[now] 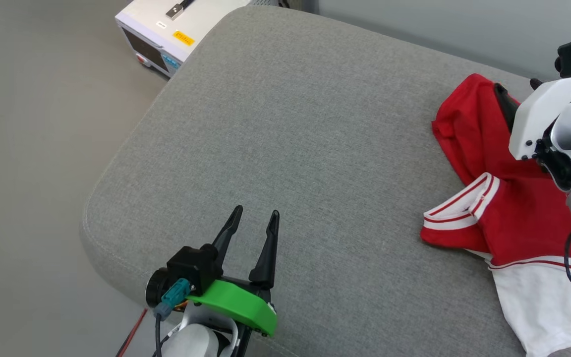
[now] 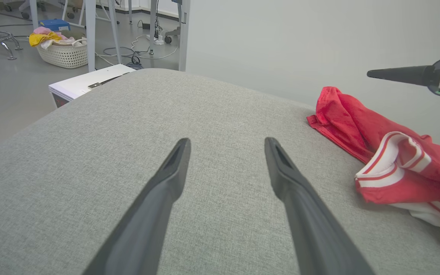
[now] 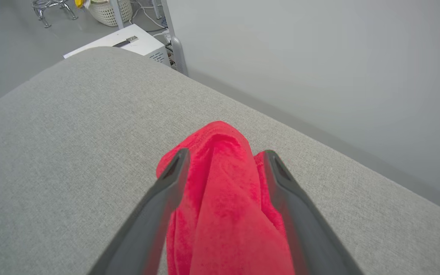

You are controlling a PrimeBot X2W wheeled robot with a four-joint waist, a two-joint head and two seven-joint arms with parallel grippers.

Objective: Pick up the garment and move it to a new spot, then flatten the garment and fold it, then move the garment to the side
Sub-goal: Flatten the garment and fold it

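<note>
Nearest, at the bottom of the head view: left gripper (image 1: 256, 210), green collar behind its fingers, low over the near part of a grey fabric cushion (image 1: 290, 124) and well apart from the cloth. Jaws wide, holding nothing, only bare weave between the two dark fingers in the left wrist view. Further along and off to the robot's right: the garment (image 1: 513, 213), crumpled on the cushion's right side, not spread flat. At its near end a white sleeve with a thin red stripe, running off the lower right corner of the head view. In the middle a folded red-and-white striped band, standing up from the red body. At its far end a bunched red fold close to the cushion's far edge. Over that far fold: right gripper (image 3: 226, 152), jaws wide, held well above the red cloth that shows between the fingers in the right wrist view. The fingers do not press the cloth. From the left wrist view, one dark finger of it pointing sideways above the red heap, against the pale wall (image 2: 262, 38). Beyond the cushion's far left corner, on the grey floor (image 1: 28, 148): a white box-shaped device (image 1: 166, 25) with a yellow label on top. Farthest, past table legs: a pale woven basket (image 2: 64, 55), yellow and pink cloth heaped in it.
</note>
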